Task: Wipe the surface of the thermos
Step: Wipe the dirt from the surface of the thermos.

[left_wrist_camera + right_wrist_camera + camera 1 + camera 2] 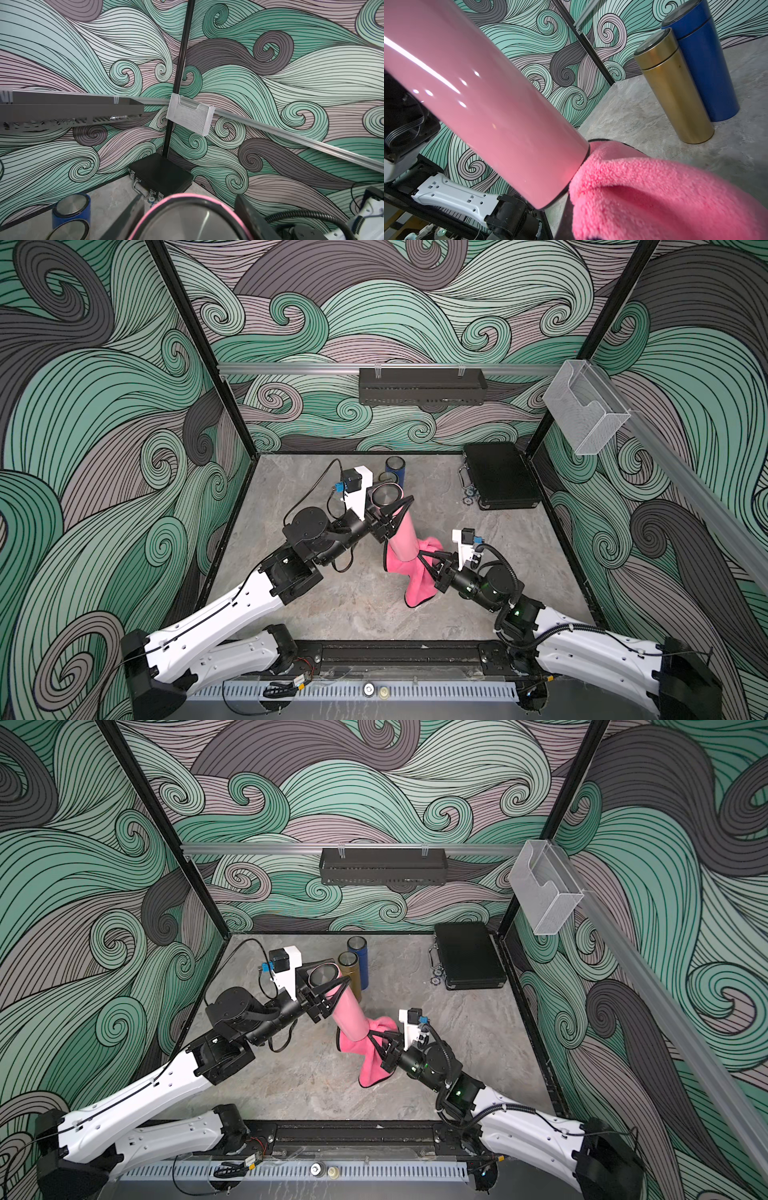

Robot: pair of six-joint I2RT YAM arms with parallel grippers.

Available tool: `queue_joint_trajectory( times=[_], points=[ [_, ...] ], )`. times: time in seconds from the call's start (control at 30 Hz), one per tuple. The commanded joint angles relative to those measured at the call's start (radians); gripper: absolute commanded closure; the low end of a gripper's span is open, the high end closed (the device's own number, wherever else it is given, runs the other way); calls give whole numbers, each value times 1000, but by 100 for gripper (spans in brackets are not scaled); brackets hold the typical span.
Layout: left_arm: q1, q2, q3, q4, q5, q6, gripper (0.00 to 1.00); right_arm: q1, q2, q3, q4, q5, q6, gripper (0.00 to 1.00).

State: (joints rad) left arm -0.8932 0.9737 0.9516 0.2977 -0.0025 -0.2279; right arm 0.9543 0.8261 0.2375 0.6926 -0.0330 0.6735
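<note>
- Your left tool (pixel 392 506) clamps the tilted glossy pink cylindrical thermos (pixel 401 539) near its lid.
- Your right tool (pixel 430 562) pinches the fluffy pink cloth (pixel 419 585) at its base.

Swirl-patterned green and grey walls (pixel 415 302), grey stone-look desk (pixel 332 605), black shelf (pixel 422 386) and clear holder (pixel 586 410) on a metal rail (pixel 291 368).

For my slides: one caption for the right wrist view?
Pink cloth against the base of the tilted pink thermos; gold thermos and blue thermos stand together behind.
</note>
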Motion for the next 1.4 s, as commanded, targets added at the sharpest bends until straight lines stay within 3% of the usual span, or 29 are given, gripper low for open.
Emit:
queue_joint_trajectory(
  times=[0.0,0.23,0.43,0.6,0.8,0.93,1.03,1.2,1.37],
  points=[
    [-7,1,64,22,-41,-47,100,37,4,37,154,-19,-13,100],
    [-7,10,51,65,-51,-92,100,93,23,79,133,-10,-56,100],
    [-6,-40,55,14,-122,-78,100,48,-61,57,-82,193,-45,100],
    [-6,-69,41,17,-154,-96,100,5,-59,59,-73,105,-31,100],
    [-7,-43,39,64,-26,-76,100,114,66,147,20,33,-83,100],
    [-7,-45,29,80,-2,-64,100,126,87,179,60,6,-82,100],
    [-7,-49,27,80,10,-53,100,126,68,180,66,-1,-91,100],
    [-7,-62,16,74,3,-50,100,124,-19,150,-6,86,-124,100],
    [-7,-68,10,65,-34,-9,100,133,-61,138,-2,32,-126,100]
  ],
)
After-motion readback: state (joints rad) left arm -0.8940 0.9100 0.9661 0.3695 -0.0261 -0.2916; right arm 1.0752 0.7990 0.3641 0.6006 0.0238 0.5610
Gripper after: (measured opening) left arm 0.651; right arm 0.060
